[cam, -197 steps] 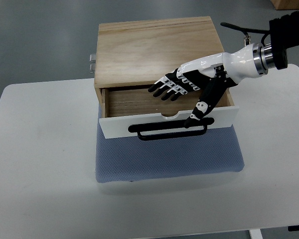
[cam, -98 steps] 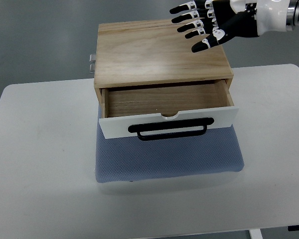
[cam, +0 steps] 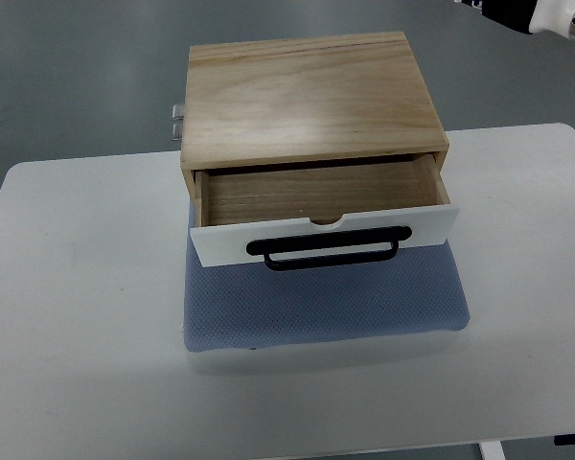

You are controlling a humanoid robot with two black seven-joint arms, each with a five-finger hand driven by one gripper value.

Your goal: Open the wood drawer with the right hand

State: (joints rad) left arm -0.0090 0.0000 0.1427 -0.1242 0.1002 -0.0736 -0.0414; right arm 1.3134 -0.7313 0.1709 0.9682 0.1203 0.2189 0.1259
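One wood drawer (cam: 316,192) (white-fronted) open on blue mat (cam: 324,302).

wood drawer (cam: 321,206) pulled open, white front, black handle (cam: 323,252)

From where I stand, nothing can be read anywhere: the wood drawer box (cam: 311,101), its white drawer front (cam: 326,235) and the blue mat (cam: 326,307) carry no lettering, labels or numbers.

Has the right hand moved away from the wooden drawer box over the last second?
Yes. It has withdrawn up and right past the light wooden drawer box; only a white arm part shows at the top right corner.
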